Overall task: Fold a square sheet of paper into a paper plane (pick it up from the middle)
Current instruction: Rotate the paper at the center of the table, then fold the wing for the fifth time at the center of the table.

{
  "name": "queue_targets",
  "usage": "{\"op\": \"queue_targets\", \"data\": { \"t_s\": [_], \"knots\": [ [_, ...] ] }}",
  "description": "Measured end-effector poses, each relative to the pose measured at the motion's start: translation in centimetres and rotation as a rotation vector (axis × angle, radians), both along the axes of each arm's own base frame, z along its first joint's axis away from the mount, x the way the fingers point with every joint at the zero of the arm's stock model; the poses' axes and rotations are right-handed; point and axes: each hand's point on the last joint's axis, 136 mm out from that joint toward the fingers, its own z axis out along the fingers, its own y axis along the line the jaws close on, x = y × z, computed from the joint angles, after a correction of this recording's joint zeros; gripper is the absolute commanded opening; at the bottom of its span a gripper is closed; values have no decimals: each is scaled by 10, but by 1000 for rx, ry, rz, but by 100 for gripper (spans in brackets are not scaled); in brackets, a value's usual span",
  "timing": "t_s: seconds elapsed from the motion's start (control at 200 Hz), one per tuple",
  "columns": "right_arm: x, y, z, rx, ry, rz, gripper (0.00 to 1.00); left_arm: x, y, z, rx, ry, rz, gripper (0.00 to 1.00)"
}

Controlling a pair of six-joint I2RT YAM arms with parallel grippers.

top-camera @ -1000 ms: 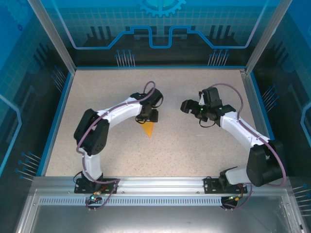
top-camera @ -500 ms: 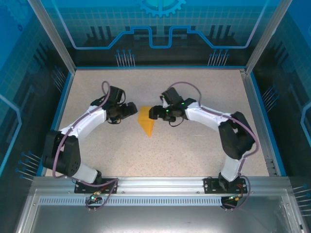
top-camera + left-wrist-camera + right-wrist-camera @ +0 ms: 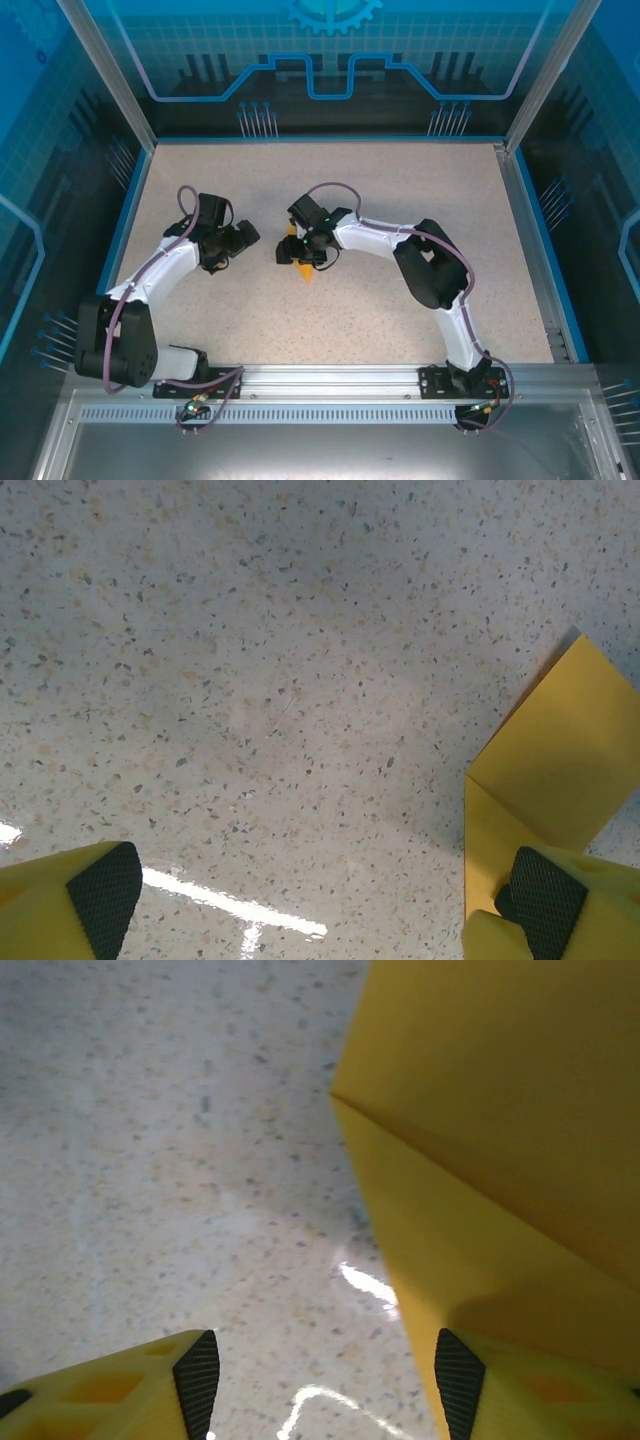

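From above: orange paper plane [image 3: 307, 272] flat on the speckled table [image 3: 420, 190], about mid-table, slightly left of centre, sharp tip toward the near edge. Partly covered by the right gripper [image 3: 297, 254], directly over its wide far end; just the tip and a sliver of the far corner visible there. Right arm [image 3: 400, 245] bent in a long arc from its base across to the left. Left gripper [image 3: 243, 240] just left of the plane, near but apart in this view, aimed toward it. Left arm [image 3: 150, 280] stretched along the left side of the table.

Left wrist view: claw spread wide, nothing between the pads [image 3: 100, 892], bare table in the gap. Pad at frame right over a corner of the folded paper; contact or not, cannot tell. Crease line and layered flap on the paper at the right edge.

Right wrist view: jaws apart, not clamped on anything, table surface in the gap between fingertips [image 3: 195, 1380]. Plane on the right side, straight fold ridge across it, edge running down beside the pad at frame right. Touching or hovering: cannot tell. Glare streaks on the table near the pads.
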Motion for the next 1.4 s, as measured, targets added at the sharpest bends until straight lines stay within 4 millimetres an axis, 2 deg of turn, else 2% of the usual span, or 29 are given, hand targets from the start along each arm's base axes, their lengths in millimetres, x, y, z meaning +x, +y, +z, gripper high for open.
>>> {"op": "queue_targets", "data": {
  "t_s": [0.115,0.19,0.37,0.5,0.615,0.69,0.815,0.9,0.985,1.106,1.216,1.401],
  "knots": [
    [-4,-10,-9,-47,18,26,61,2,0,1,-2,-10,0,99],
    [-7,-15,-11,-63,18,63,57,3,-1,2,-3,-15,-1,99],
    [-15,-32,-15,-91,-21,245,58,6,-5,3,-24,-24,-15,99],
    [-24,-70,-15,-135,-22,331,56,7,-9,2,-45,-25,-27,99],
    [-23,-106,-12,-157,-7,312,56,9,-14,3,-70,-31,-41,99],
    [-24,-119,-5,-152,-12,284,56,10,-18,4,-91,-35,-52,98],
    [-21,-117,27,-104,-86,210,57,14,-26,8,-125,-58,-75,99],
    [-10,-111,51,-50,-150,127,57,16,-33,11,-142,-74,-99,98],
    [0,-106,60,-9,-172,47,55,17,-45,14,-162,-88,-133,98],
    [6,-103,50,5,-142,-25,54,19,-63,16,-197,-106,-186,97],
    [9,-101,30,-6,-94,-61,52,21,-79,17,-238,-115,-227,95],
    [12,-102,8,-21,-46,-102,51,22,-102,11,-310,-101,-281,91]
  ]
}}
